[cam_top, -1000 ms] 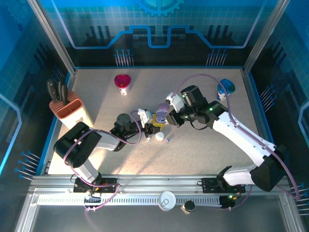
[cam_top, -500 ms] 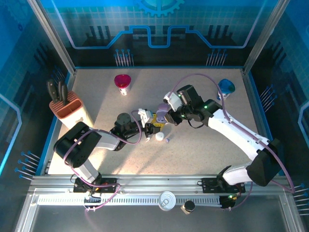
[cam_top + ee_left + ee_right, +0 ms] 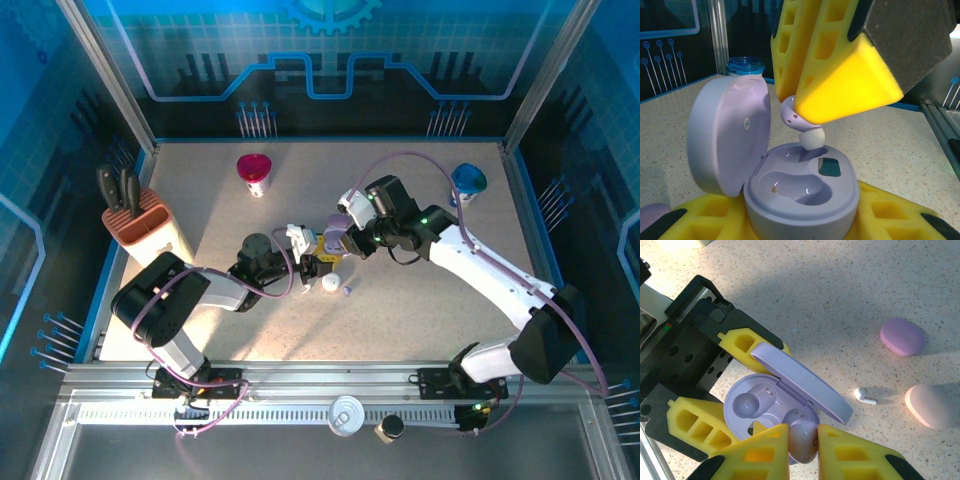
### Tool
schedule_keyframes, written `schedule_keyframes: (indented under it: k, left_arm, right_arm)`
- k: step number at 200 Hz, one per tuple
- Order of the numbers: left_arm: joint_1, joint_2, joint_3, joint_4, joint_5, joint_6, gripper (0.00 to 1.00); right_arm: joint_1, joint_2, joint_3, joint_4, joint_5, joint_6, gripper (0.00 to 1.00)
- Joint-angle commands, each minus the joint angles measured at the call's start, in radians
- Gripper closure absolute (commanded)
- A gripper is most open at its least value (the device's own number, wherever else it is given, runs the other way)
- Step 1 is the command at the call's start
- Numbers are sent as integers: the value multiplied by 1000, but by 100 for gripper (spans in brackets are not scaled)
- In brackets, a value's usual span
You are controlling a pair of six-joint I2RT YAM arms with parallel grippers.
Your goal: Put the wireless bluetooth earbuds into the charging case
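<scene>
change: my right gripper [image 3: 803,440] has slid in over the case [image 3: 790,215] and settled | right: pinching purple earbud [image 3: 801,127], tip just above its socket, frame centre | left gripper [image 3: 800,222]: clamping the open case, bottom centre | I judge insertion is next

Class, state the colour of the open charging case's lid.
The lid is pale lilac, clearest in the left wrist view.
</scene>
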Motion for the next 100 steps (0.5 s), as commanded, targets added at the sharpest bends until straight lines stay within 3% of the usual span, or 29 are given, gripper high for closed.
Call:
schedule_keyframes:
  k: [1,62,100]
  left_arm:
    - [6,-21,23,20,21,-19,62]
    - [8,-28,24,20,24,-26,63]
    - [7,-22,23,22,24,-23,64]
  right_arm:
    - [18,10,-14,-13,9,-22,82]
    - [35,26,-4,-15,22,-34,81]
    - [42,5,-2,1,20,-20,64]
